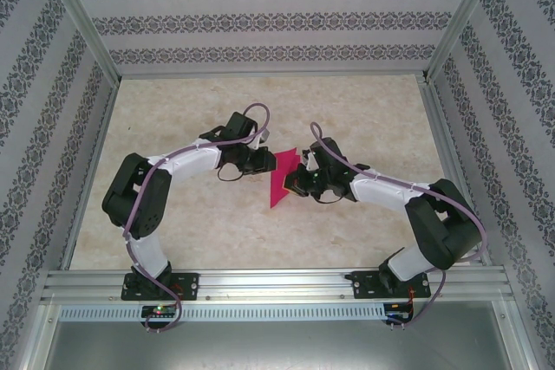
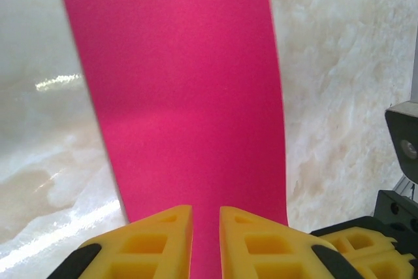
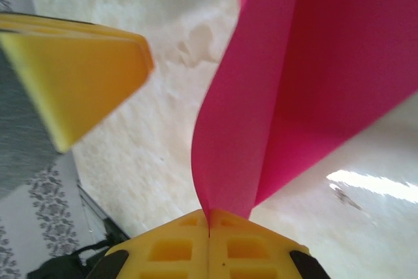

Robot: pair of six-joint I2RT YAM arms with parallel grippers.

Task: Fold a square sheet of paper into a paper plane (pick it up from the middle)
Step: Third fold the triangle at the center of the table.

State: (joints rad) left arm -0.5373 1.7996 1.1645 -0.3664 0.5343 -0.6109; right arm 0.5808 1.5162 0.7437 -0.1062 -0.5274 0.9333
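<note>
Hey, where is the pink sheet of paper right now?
The pink sheet is over the middle of the table, pinched by the right gripper at its right side; the left gripper is partly open at its left side.

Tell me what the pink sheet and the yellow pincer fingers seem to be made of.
The pink sheet: thin matte paper, apparently; it curves softly without shine. The right pincer's fingers: yellow moulded plastic or rubber, with square recesses; unclear which.
</note>
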